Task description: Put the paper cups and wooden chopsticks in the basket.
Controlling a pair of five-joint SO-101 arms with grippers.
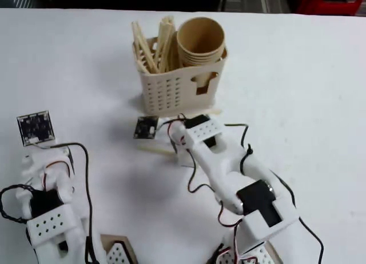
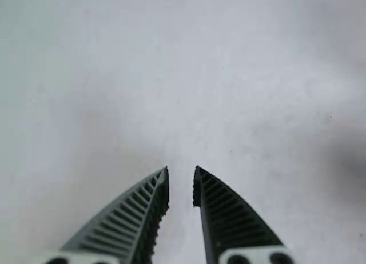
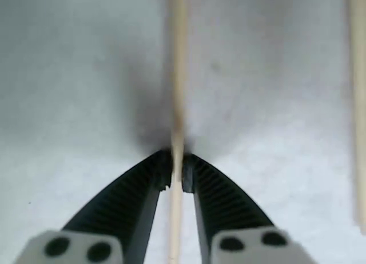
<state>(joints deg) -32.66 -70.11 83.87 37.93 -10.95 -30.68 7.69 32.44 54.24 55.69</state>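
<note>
- The basket (image 1: 171,92) stands on the tabletop (image 1: 309,75) near the middle of the far edge.
- A stack of paper cups (image 1: 200,41) is inside the basket, and a bundle of chopsticks (image 1: 150,47) stands upright next to them.
- The right pincer (image 3: 177,158) is in front of the basket, on the side of the near edge. It is closed on one chopstick (image 3: 178,75), which passes between its two fingers.
- A second chopstick (image 3: 357,104) lies on the tabletop, parallel to the held one, at the foot of the basket.
- The left pincer (image 2: 180,172) is toward the near left corner, above bare tabletop. It is open only a little and holds nothing.
</note>
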